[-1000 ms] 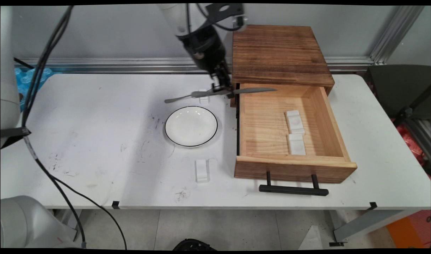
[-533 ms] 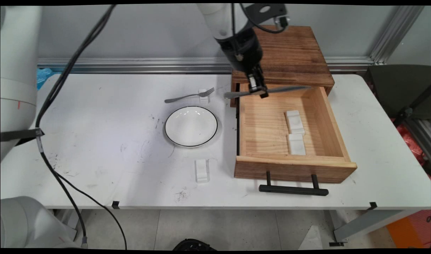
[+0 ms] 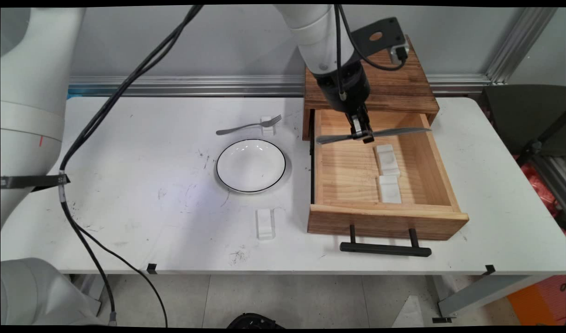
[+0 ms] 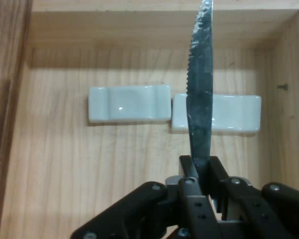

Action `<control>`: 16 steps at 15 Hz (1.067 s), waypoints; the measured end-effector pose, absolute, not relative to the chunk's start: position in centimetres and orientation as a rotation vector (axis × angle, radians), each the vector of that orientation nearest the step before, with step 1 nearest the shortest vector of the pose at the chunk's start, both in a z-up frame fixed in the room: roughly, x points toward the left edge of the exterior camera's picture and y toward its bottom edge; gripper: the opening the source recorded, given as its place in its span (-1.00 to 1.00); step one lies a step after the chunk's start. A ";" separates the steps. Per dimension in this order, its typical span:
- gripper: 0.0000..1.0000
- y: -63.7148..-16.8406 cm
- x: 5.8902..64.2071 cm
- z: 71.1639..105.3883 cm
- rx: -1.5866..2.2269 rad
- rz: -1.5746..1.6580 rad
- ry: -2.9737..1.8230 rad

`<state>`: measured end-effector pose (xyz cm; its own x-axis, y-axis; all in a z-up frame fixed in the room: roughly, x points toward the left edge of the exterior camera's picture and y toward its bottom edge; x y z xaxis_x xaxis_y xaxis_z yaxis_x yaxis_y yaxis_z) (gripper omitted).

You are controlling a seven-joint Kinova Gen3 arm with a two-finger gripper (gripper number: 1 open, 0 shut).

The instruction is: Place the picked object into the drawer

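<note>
Main view: gripper (image 3: 361, 135) above the open wooden drawer (image 3: 438, 152) at the surface's right side, jaws clamped on one knife (image 3: 394, 132) held level, crosswise over the drawer's rear part. Two white rests (image 3: 387, 159) inside the drawer, end to end. One fork (image 3: 245, 126) on a small rest beside the far edge; one black-rimmed plate (image 3: 251, 165) near the middle; one clear rest (image 3: 265, 223) toward the near edge. No legible writing. Hand view only: serrated blade edge (image 4: 200, 99), crossing above one rest (image 4: 234, 113).
</note>
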<state>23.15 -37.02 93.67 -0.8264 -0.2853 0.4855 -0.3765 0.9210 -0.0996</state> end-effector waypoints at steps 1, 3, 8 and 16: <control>-1.00 -37.0 22.9 93.3 0.476 0.261 -2.606; -1.00 -37.0 22.4 92.5 0.474 0.259 -2.606; -1.00 -37.0 21.6 91.1 0.466 0.257 -2.607; -1.00 -36.6 20.9 89.4 0.459 0.247 -2.605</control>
